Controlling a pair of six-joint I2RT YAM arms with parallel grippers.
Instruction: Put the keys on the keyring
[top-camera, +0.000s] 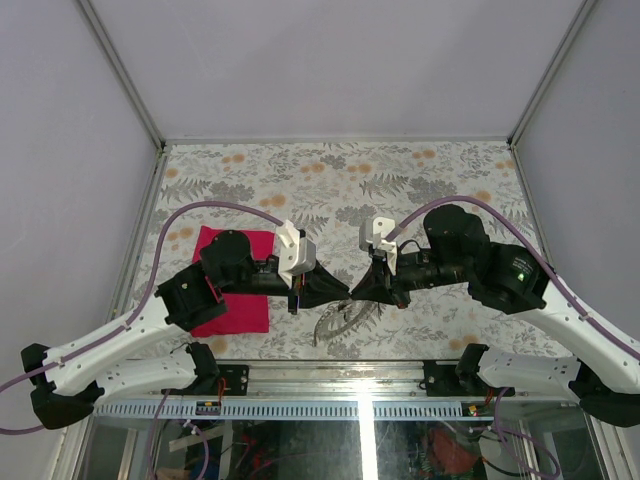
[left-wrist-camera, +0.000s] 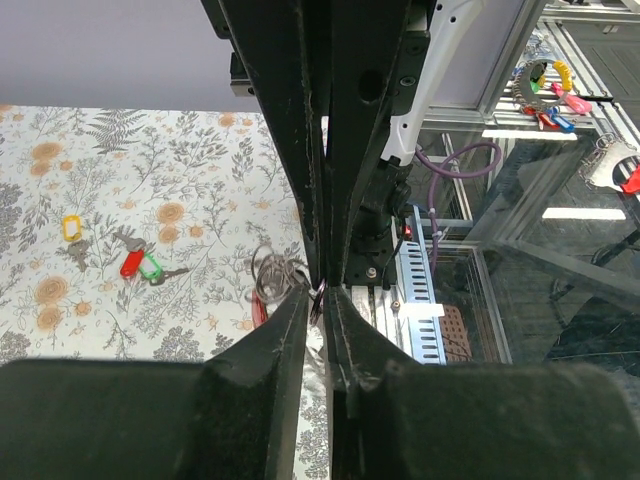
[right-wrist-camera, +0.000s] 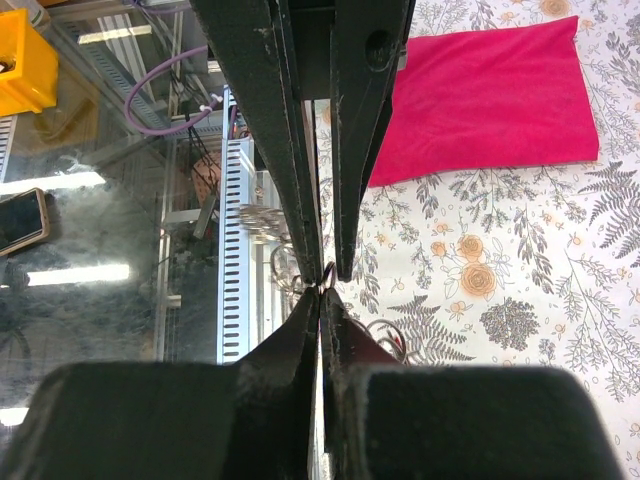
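Note:
My left gripper (top-camera: 335, 290) and right gripper (top-camera: 358, 290) meet tip to tip above the table's near edge. Both are shut on a small ring of the keyring (left-wrist-camera: 318, 300), which also shows in the right wrist view (right-wrist-camera: 328, 271). The keyring's silver chain and loops (top-camera: 338, 322) hang below them; the loops also show in the left wrist view (left-wrist-camera: 272, 274). Loose keys lie on the floral table: one with a yellow tag, one with a red tag and one with a green tag. In the top view the keys are hidden.
A magenta cloth (top-camera: 235, 282) lies under the left arm; it also shows in the right wrist view (right-wrist-camera: 490, 95). The table's near metal rail (top-camera: 330, 408) runs just below the grippers. White walls (top-camera: 60, 150) enclose the table.

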